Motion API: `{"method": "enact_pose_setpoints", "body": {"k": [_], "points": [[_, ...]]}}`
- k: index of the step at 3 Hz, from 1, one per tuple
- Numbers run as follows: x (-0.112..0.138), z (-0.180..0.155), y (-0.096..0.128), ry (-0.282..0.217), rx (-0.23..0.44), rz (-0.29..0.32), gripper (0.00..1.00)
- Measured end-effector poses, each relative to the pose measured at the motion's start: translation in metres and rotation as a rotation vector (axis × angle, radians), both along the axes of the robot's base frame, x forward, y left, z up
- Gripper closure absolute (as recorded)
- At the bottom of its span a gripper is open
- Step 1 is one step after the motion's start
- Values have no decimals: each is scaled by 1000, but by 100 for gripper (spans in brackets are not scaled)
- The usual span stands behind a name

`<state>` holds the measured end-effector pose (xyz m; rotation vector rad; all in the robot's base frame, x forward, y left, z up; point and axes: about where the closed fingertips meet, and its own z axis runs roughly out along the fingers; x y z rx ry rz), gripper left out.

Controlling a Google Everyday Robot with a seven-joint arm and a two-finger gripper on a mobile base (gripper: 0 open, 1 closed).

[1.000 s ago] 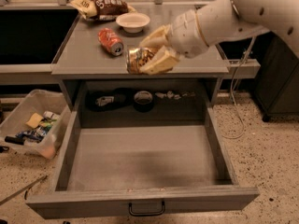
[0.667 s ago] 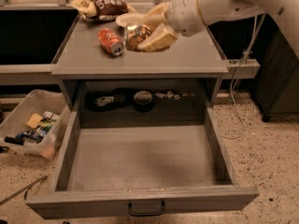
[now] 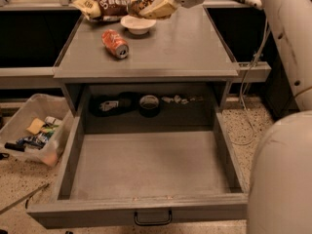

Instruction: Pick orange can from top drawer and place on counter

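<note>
My gripper (image 3: 148,5) is at the top of the camera view, above the back of the counter (image 3: 185,43), just over a white bowl. It is shut on the orange can (image 3: 138,2), a shiny golden can held tilted with a silver end to the left. The top drawer (image 3: 146,165) is pulled fully open below the counter and its flat grey floor is bare. Its dark wire handle (image 3: 152,220) shows at the front.
A smooth red-orange can (image 3: 115,43) lies on its side on the counter's left. A white bowl (image 3: 138,24) and a brown snack bag (image 3: 100,5) sit at the back. Dark items lie in the recess behind the drawer. A clear bin (image 3: 34,133) stands on the floor, left.
My gripper has carried the orange can up and toward the back of the counter, from above the front edge to over the white bowl. The view has not shifted.
</note>
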<state>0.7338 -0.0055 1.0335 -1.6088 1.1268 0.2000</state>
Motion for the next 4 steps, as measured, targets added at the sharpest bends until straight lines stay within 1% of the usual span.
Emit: {"method": "enact_pose_setpoints", "body": {"k": [1,2,3,4], "points": [[38,-7,-13,32,5,-88,100],[59,-33,-34,133,23,-169,100],[66,-66,-51,222,48,-210,100],[61,-111,-58,315,65,-204,100]]}}
